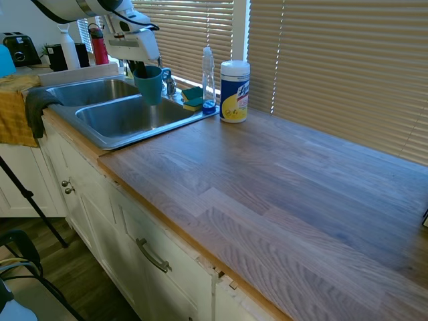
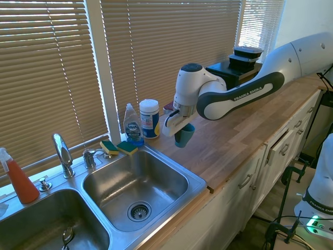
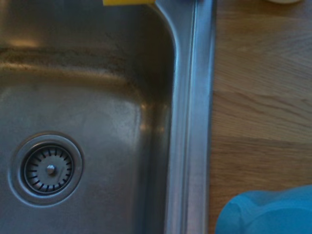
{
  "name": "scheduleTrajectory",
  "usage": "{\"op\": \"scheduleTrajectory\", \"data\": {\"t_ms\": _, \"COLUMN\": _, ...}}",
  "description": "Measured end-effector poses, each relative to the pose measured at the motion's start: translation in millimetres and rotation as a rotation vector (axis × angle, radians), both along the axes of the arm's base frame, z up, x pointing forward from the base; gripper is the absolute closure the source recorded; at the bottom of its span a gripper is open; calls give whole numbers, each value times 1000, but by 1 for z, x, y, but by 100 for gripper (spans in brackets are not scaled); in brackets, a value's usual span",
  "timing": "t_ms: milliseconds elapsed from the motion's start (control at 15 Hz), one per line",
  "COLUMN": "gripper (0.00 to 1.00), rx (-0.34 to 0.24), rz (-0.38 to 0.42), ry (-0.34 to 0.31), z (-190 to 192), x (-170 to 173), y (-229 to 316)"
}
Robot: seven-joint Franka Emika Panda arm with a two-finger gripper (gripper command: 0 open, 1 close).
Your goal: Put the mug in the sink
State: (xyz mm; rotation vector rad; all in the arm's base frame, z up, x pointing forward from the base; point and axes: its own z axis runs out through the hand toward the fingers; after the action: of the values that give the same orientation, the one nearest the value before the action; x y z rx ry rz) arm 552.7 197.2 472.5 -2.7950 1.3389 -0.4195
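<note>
Hanging in the air over the sink's rim: one claw (image 2: 182, 130), clenched on one teal mug (image 1: 148, 83), which is lifted clear of every surface and upright, its mouth toward the claw.

Below the claw: one steel sink (image 2: 195, 183) with two basins; the nearer basin lies directly under the mug's side, its one round drain (image 3: 47, 169) visible in the wrist view, alongside the rim and a strip of wooden counter (image 1: 287, 194). The mug's blue edge shows at that view's lower corner.

Behind the claw, along the window side of the sink: two sponges (image 2: 119, 147), yellow with green tops, side by side; one clear soap bottle (image 2: 132, 125); one white-and-yellow wipes canister (image 1: 234, 91) standing on the counter.

Further off past the sponges: one curved chrome faucet (image 2: 62, 153).

Far basin end: one red-orange spray bottle (image 2: 18, 178).
</note>
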Motion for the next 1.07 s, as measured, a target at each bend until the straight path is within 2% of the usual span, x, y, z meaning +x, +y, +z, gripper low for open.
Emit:
{"op": "scheduleTrajectory", "data": {"t_ms": 133, "gripper": 100, "rx": -49, "rz": 27, "ry": -16, "z": 4, "x": 10, "y": 38}}
{"op": "scheduleTrajectory", "data": {"t_ms": 267, "gripper": 100, "rx": -74, "rz": 78, "ry": -19, "z": -8, "x": 25, "y": 82}}
{"op": "scheduleTrajectory", "data": {"t_ms": 400, "gripper": 100, "rx": -81, "rz": 113, "ry": -11, "z": -33, "x": 46, "y": 113}}
{"op": "scheduleTrajectory", "data": {"t_ms": 667, "gripper": 100, "rx": -91, "rz": 138, "ry": 21, "z": -98, "x": 94, "y": 140}}
{"op": "scheduleTrajectory", "data": {"t_ms": 1067, "gripper": 100, "rx": -162, "rz": 122, "ry": 71, "z": -189, "x": 133, "y": 164}}
